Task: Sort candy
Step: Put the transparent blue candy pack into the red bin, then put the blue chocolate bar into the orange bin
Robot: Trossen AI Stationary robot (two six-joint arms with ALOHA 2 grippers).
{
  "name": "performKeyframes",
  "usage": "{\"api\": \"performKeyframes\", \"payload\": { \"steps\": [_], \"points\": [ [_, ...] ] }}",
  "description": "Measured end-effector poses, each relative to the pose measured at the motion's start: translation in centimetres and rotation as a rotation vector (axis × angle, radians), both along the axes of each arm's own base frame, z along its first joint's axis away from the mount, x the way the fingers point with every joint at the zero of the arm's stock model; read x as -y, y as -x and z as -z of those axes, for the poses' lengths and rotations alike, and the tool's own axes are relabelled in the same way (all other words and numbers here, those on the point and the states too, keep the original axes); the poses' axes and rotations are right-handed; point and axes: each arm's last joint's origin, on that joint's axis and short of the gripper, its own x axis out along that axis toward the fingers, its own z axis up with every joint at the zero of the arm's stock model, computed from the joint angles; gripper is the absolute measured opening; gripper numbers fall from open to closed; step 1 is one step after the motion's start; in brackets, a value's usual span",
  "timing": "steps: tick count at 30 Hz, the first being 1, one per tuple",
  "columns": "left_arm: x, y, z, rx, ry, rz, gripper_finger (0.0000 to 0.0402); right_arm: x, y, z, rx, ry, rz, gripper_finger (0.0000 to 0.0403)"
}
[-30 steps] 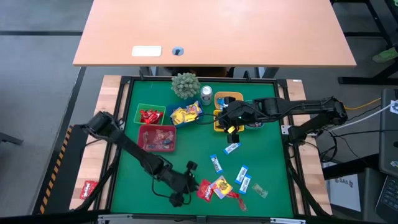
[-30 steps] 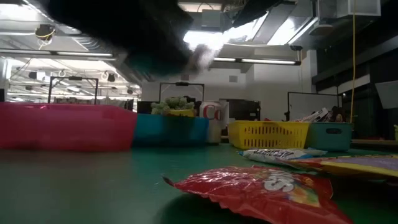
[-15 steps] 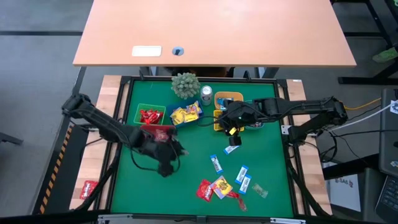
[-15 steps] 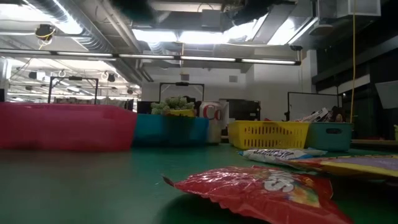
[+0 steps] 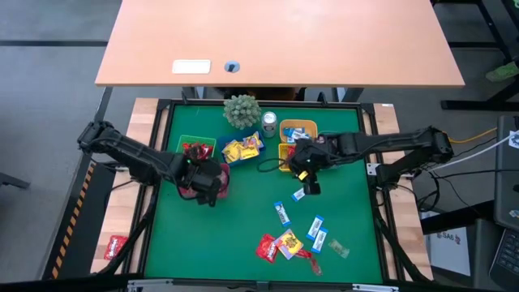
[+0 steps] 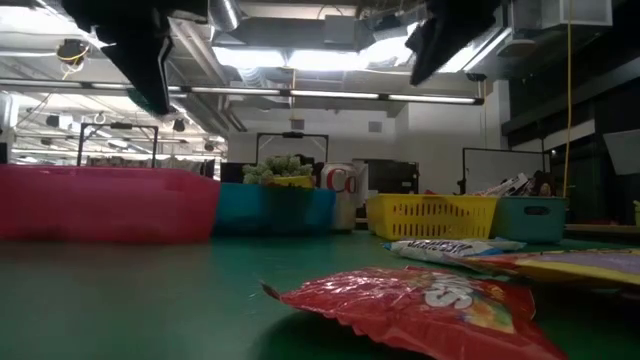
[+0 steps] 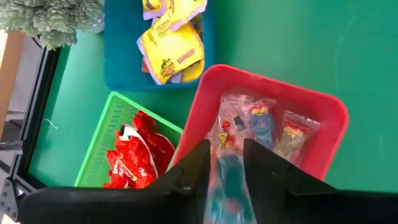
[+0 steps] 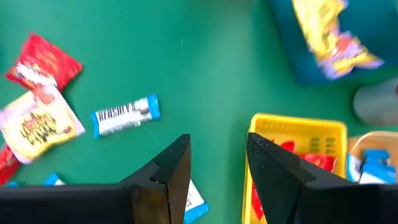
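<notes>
My left gripper (image 5: 209, 182) hangs over the red bin (image 7: 329, 124), shut on a clear-wrapped candy with blue inside (image 7: 227, 180). Several clear-wrapped candies (image 7: 261, 124) lie in that bin. Red candies fill the green bin (image 7: 134, 158) and yellow ones the blue bin (image 7: 171, 53). My right gripper (image 8: 217, 146) stands open over the green mat beside the yellow bin (image 8: 298, 134), above a blue-and-white candy (image 5: 300, 193). Another blue-and-white candy (image 8: 124, 115) lies further off. A loose pile of red, yellow and blue candies (image 5: 288, 243) lies near the table's near edge. My left gripper pinches the clear-wrapped candy (image 7: 225, 186) between its two fingers. The fingers slant downward over the red bin. The candy is lifted clear of the bin and the mat; which part of the wrapper the fingers are on cannot be told, since it is blurred.
A small plant (image 5: 241, 109) and a silver can (image 5: 268, 122) stand at the far edge, with an orange bin (image 5: 298, 130) beside them. A big red wrapper (image 6: 420, 305) lies close to the low camera. One red packet (image 5: 115, 246) lies off the mat at the left.
My left gripper has travelled from the candy pile at the near edge up and toward the far left, turning as it went, and now hangs over the red bin with the candy. My right gripper has sunk a little toward the blue-and-white candy below it.
</notes>
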Motion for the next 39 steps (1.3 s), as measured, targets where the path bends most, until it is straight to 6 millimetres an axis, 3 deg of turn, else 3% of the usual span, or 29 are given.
{"api": "performKeyframes", "payload": {
  "steps": [10, 22, 30, 39],
  "points": [
    [-0.7, -0.7, 0.0, 0.051, 0.018, -0.061, 0.0150, 0.0, 1.2, 4.5, -0.146, -0.027, 0.039, 0.0154],
    [-0.4, -1.9, -0.3, 0.186, 0.060, -0.059, 0.0154, -0.4, 2.5, 11.0, -0.146, -0.190, -0.052, 0.0154],
    [-0.4, -1.9, -0.3, 0.188, 0.061, -0.059, 0.0154, -0.3, 3.1, 13.6, -0.079, -0.165, -0.084, 0.0154],
    [-0.3, -2.2, -0.4, 0.215, 0.069, -0.059, 0.0154, -0.1, 3.6, 14.8, -0.073, -0.055, -0.118, 0.0154]
  ]
}}
